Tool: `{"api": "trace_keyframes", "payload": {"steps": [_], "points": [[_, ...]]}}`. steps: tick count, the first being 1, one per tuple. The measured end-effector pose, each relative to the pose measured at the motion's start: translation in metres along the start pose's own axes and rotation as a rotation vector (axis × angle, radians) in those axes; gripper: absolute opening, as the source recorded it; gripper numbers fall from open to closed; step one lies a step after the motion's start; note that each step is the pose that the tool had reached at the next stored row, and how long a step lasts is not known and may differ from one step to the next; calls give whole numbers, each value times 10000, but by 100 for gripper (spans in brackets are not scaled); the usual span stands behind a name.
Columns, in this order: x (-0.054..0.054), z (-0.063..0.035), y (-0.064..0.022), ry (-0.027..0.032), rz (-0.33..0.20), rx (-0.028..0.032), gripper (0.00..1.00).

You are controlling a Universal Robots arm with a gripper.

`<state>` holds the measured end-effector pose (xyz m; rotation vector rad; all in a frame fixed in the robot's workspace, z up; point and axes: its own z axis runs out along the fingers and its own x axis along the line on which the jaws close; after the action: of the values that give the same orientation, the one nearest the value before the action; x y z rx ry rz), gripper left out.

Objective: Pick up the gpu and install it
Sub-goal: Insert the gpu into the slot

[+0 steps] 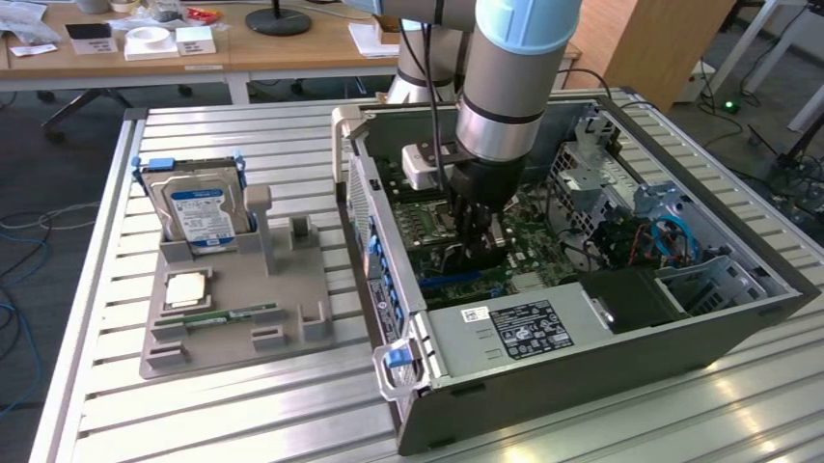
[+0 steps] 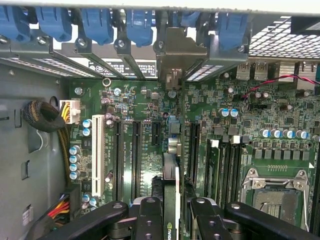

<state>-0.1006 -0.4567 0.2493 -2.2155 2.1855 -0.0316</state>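
Inside the open computer case (image 1: 721, 318), the pincer (image 2: 175, 207) grasps the gpu (image 2: 171, 172), which stands on edge between its fingers and, in the exterior view, hangs at six o'clock of it over the motherboard (image 2: 140, 107).

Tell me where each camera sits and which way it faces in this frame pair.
Exterior view: raised off the table, looking down into the open computer case; shows the arm and end effector.
Wrist view: on the wrist, looking straight down along the end effector at the motherboard; its fingers clamp the gpu edge-on.
Shared: the motherboard and end effector.
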Motion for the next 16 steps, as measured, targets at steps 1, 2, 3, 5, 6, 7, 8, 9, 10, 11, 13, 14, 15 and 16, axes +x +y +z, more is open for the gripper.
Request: {"api": "trace_keyframes", "payload": {"steps": [1,2,3,5,6,7,8,9,10,11,13,14,15,16], "points": [[0,0,0,1,0,0,26],[0,0,0,1,0,-1,26],[0,0,0,2,0,-1,26],[0,0,0,2,0,0,26],[0,0,0,2,-1,-1,26],[0,0,0,2,0,0,26],[0,0,0,2,0,0,26],[0,0,0,2,0,0,26],[0,0,0,2,0,-1,26],[0,0,0,2,0,0,26],[0,6,0,-1,0,0,26],[0,10,0,0,0,0,26],[0,11,1,3,0,-1,26],[0,11,1,3,0,-1,26]]}}
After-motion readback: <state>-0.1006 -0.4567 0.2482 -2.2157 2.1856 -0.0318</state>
